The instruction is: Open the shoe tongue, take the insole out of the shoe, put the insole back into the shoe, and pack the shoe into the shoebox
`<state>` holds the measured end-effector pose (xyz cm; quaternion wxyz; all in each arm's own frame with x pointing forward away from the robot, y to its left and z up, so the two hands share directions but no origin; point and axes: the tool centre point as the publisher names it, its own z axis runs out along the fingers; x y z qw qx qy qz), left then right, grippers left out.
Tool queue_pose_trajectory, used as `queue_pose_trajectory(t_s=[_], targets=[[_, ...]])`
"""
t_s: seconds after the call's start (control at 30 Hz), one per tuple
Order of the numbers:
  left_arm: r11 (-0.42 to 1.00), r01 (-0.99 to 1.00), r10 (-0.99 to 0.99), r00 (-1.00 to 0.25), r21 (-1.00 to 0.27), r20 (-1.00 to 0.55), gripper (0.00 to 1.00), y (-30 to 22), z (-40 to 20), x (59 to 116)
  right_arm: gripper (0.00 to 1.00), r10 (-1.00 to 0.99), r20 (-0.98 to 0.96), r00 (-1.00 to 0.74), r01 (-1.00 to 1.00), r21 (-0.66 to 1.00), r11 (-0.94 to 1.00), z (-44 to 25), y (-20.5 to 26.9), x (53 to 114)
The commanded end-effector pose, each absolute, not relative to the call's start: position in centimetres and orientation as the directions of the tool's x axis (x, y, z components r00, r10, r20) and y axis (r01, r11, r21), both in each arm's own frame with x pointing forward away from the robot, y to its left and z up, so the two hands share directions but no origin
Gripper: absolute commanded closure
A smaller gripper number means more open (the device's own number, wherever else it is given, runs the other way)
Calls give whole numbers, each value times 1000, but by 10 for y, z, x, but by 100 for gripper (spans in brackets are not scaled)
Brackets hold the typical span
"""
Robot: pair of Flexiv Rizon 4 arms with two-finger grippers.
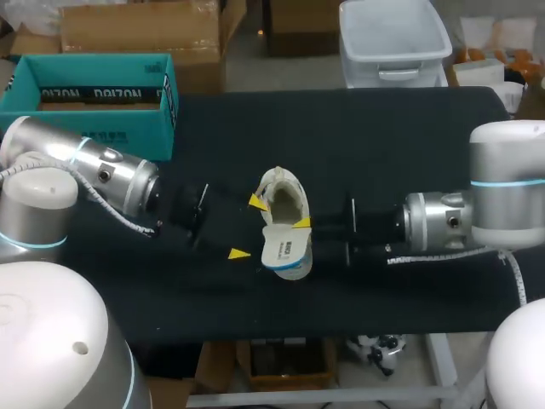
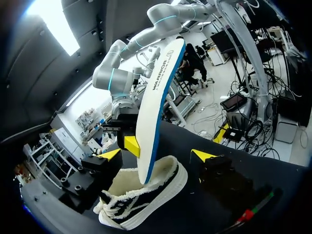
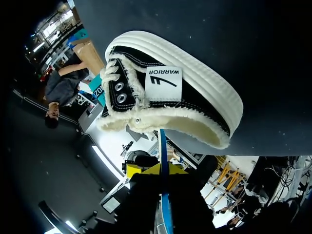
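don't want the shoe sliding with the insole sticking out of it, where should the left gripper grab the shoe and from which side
Probably the shoe by its white rubber sidewalls, low down, from the left arm's side: the open left gripper is on that side. The fleecy collar is soft, and the insole, held by the right gripper, sticks out of the opening.

Bare table (image 1: 366, 145) beyond shoe (image 1: 288, 194), left arm (image 1: 119, 179) and right arm (image 1: 434, 221) flanking it, tilted insole (image 1: 284, 249) over its mouth, open shoebox (image 1: 102, 129) far left.
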<state>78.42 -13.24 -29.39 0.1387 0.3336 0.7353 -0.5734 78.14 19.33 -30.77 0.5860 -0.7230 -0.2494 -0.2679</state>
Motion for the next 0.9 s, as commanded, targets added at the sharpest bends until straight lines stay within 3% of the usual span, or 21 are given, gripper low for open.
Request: queue_pose_trajectory(t_s=[0.03, 0.1, 0.17, 0.3, 0.4, 0.8, 0.9], targets=[[98, 642, 250, -756, -761, -605, 27, -134, -305, 789, 100, 31, 684, 729, 678, -715, -170, -316, 196, 786], [85, 636, 247, -760, -767, -602, 27, -135, -307, 790, 100, 28, 683, 730, 678, -716, -166, -318, 197, 788], [74, 632, 245, -761, -771, -601, 40, -137, -308, 791, 100, 27, 681, 731, 676, -719, -163, -319, 197, 789], [68, 631, 253, -760, -773, -598, 42, -144, -310, 793, 100, 26, 680, 733, 674, -721, -163, -320, 198, 789], [62, 625, 256, -763, -778, -593, 54, -150, -310, 795, 100, 24, 678, 735, 671, -722, -166, -320, 198, 788], [70, 640, 285, -748, -765, -599, 67, -165, -305, 802, 100, 13, 681, 732, 670, -715, -200, -322, 194, 786], [73, 639, 288, -748, -766, -597, 83, -167, -307, 804, 100, 12, 683, 730, 671, -714, -203, -324, 194, 787]])
